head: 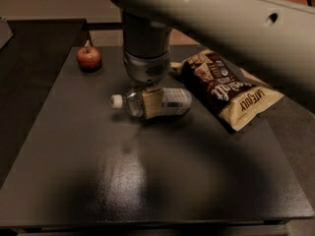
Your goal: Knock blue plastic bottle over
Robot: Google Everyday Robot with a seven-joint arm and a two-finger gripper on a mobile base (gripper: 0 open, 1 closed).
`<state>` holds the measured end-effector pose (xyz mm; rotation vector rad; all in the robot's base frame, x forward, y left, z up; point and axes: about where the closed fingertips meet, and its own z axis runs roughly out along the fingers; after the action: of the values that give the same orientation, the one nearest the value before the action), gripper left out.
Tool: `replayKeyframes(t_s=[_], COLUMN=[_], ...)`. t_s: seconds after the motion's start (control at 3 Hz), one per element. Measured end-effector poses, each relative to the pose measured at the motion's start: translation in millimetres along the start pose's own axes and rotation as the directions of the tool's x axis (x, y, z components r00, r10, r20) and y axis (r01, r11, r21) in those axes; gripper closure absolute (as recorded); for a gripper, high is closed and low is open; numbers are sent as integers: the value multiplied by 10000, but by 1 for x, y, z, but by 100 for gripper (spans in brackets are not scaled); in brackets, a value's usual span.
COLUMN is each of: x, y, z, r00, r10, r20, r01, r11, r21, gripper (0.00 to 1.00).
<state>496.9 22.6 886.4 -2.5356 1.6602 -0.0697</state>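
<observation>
The blue plastic bottle (167, 102) lies on its side on the dark table (147, 181), its white cap (116, 101) pointing left. My gripper (150, 101) hangs straight down over the bottle's middle, a tan finger pad (151, 103) in front of the bottle. The grey wrist rises above it, and the arm crosses the top of the view.
A red apple (89, 58) stands at the table's far left. A dark snack bag (227, 89) with a tan end lies just right of the bottle. The table's front edge runs along the bottom of the view.
</observation>
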Motion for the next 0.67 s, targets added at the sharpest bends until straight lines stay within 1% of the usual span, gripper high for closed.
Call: replayKeyframes(t_s=[0.33,0.67], x=[-14,-23], y=[5,10], z=[14,25], r00=[9954,9879], r10=[-789,-1374], r20=[-537,-718], r01=[781,1363], r11=[9968,9905], r21=[-165,-199], gripper=[13,0])
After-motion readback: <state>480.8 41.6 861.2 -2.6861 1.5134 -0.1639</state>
